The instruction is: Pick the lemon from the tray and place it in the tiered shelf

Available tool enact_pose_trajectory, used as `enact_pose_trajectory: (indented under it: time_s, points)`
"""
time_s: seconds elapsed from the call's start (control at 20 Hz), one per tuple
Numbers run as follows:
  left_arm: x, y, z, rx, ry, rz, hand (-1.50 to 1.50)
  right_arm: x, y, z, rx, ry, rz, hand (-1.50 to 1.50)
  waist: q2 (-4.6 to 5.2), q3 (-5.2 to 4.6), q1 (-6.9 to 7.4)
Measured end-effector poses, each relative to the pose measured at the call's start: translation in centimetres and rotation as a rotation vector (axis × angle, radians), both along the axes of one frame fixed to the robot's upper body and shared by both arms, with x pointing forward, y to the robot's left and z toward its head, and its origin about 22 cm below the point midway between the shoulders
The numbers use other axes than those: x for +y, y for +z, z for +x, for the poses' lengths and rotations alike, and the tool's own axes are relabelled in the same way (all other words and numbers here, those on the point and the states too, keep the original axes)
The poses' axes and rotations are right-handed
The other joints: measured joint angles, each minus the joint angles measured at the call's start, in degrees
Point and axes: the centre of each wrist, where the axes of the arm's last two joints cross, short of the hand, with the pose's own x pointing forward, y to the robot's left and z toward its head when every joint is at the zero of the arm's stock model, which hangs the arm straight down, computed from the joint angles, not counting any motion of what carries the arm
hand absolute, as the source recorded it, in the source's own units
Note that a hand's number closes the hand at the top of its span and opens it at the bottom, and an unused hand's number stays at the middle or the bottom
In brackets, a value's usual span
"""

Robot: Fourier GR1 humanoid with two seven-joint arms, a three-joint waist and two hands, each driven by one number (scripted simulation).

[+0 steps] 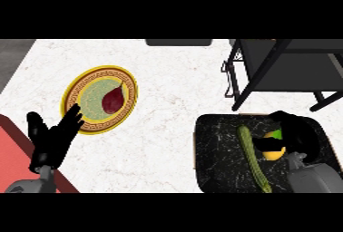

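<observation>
A yellow lemon (272, 150) lies on the black marbled tray (221, 154) at the lower right. My right hand (298, 133) is over it, its fingers curled round the lemon and hiding part of it. The dark tiered shelf (288, 63) stands at the upper right, just beyond the tray. My left hand (53, 136) rests open with fingers up at the lower left, beside a plate.
A long green cucumber (253, 156) lies on the tray just left of the lemon. A yellow-rimmed plate (84, 93) holding a dark red sweet potato (112, 99) sits at the left. A red strip (17, 149) borders the counter's lower left.
</observation>
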Motion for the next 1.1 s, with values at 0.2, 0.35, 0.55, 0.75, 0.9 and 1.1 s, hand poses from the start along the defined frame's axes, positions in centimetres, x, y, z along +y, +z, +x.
enact_pose_trajectory:
  time_s: [0.2,0.35,0.55,0.75,0.9,1.1]
  points:
    - [0.2,0.0,0.0,0.007,0.003,-0.005,0.0,-0.2,-0.5,0.3,-0.003,0.057,0.037,1.5,-0.18,-0.2,-0.21]
    - [0.0,0.0,0.6,0.011,0.003,-0.01,0.0,0.9,-0.7,0.4,-0.035,0.087,0.05,1.5,-0.23,-0.31,-0.38]
    - [-0.1,-0.2,0.6,0.004,-0.005,-0.005,0.0,2.4,-0.5,0.5,-0.023,0.259,0.115,1.5,-0.23,-0.18,-0.28]
    - [-0.2,-0.1,0.6,0.0,-0.005,-0.008,0.0,4.9,-0.1,-0.1,0.003,0.503,0.208,1.5,-0.31,-0.28,-0.09]
    - [0.1,-0.2,0.3,0.003,-0.004,-0.017,0.0,6.4,1.0,-1.0,-0.03,0.615,0.248,1.5,-0.17,-0.03,-0.34]
    - [0.5,-0.3,-0.2,0.008,0.007,-0.016,0.0,7.2,5.2,-2.6,-0.177,0.679,0.292,1.5,-0.21,0.12,-0.98]
